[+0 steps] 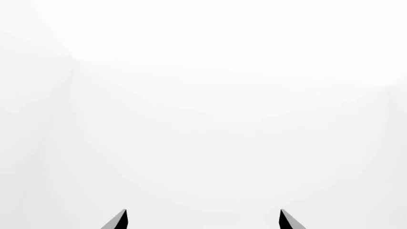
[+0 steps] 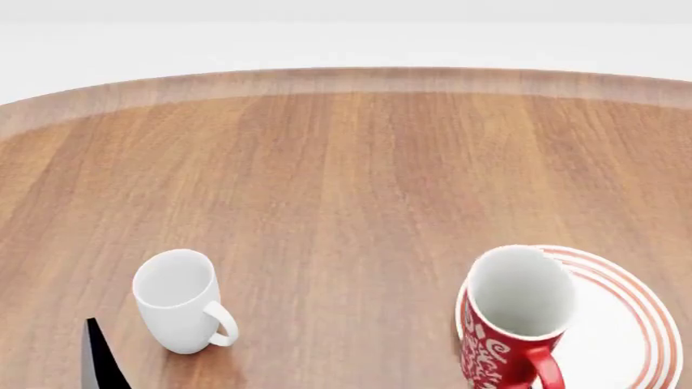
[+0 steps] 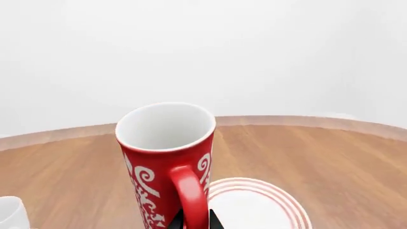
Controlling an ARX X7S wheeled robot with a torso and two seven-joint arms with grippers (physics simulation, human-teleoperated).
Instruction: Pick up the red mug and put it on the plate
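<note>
From the head camera I see the red mug (image 2: pixel 514 320) upright at the lower right of the round wooden table (image 2: pixel 346 186), mouth open toward me, white inside, handle pointing at the camera. It overlaps the left edge of the plate (image 2: pixel 627 324), which lies flat behind and to its right. I can't tell from here whether the mug's base touches the plate or the table, since the frame cuts it off.

Right wrist camera: the red mug (image 3: pixel 167 162) fills the centre, upright, handle facing the lens. The right gripper (image 3: pixel 194 222) shows only as two dark tips, one on each side of the handle's lower part, closed in tight against it, so the handle is pinched. The plate (image 3: pixel 267 202) sits low behind the mug, looks below it. A sliver of the white mug (image 3: pixel 11 212) shows at the picture edge.

White mug (image 2: pixel 181 301) stands upright at the head view's lower left, well apart from the red one, handle to its right. A dark wedge of the left arm (image 2: pixel 100 356) pokes up just beside it.

Left wrist camera: left gripper (image 1: pixel 203 220) tips spread wide, nothing between them, plain white background.
</note>
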